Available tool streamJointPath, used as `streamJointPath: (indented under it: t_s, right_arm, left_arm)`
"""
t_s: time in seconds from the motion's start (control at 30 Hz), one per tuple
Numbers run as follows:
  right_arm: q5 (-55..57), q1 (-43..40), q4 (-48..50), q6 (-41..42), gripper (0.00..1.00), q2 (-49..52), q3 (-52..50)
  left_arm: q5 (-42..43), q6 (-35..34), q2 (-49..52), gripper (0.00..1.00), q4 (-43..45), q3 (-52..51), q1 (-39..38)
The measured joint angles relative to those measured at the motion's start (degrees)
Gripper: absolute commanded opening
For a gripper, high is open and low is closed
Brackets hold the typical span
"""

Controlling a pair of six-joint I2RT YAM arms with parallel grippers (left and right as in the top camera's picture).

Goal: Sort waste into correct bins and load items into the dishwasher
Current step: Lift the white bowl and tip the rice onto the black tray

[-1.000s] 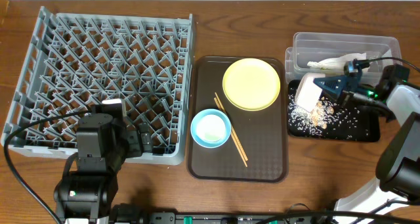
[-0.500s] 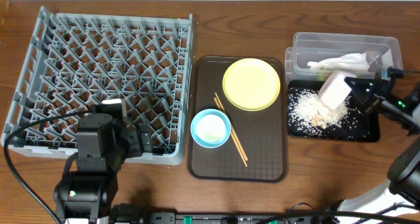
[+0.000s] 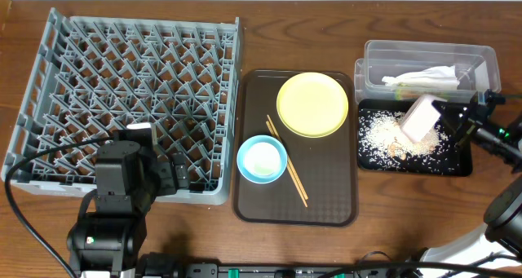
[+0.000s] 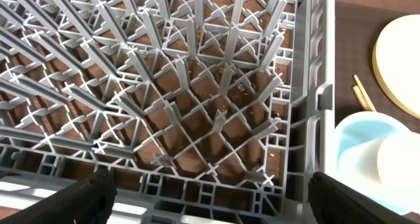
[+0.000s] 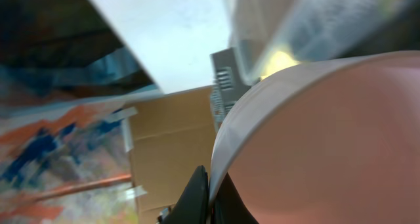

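Note:
My right gripper (image 3: 443, 119) is shut on the rim of the white bowl (image 3: 417, 119) and holds it tilted over the shallow black tray (image 3: 457, 165). Rice scraps (image 3: 377, 135) lie in a heap in the tray. In the right wrist view the bowl (image 5: 315, 138) fills the lower right of the frame, its rim pinched between my fingers (image 5: 197, 194). The crumpled napkin (image 3: 424, 78) lies in the clear tub (image 3: 486, 62). The yellow plate (image 3: 311, 104), the light blue bowl (image 3: 261, 158) with the white cup (image 4: 400, 168) in it, and the chopsticks (image 3: 287, 162) lie on the brown tray. My left gripper (image 4: 220, 207) is open over the grey rack's (image 3: 130, 99) near right corner.
The brown serving tray (image 3: 326, 205) sits between the rack and the bins. The rack's pegs (image 4: 197, 86) stand upright below my left gripper. Cables (image 3: 24, 221) run along the table's front left. The sachet wrapper is not clear to see.
My right gripper has carried the tilted white bowl from the left end of the black tray to its middle. A heap of rice now shows on the tray's left part. The left arm has not moved.

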Motion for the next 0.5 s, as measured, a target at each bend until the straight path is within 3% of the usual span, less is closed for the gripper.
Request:
streamJointPath:
  t_s: [0.33, 0.5]
  right_arm:
    - [-3.56, 1.27, -3.45, -10.69, 0.01, 0.02, 0.04]
    - [1.68, 1.44, -6.19, -11.41, 0.01, 0.02, 0.17]
  left_arm:
    - [0.00, 0.00, 0.00, 0.96, 0.00, 0.00, 0.00]
    - [0.00, 0.00, 0.00, 0.96, 0.00, 0.00, 0.00]
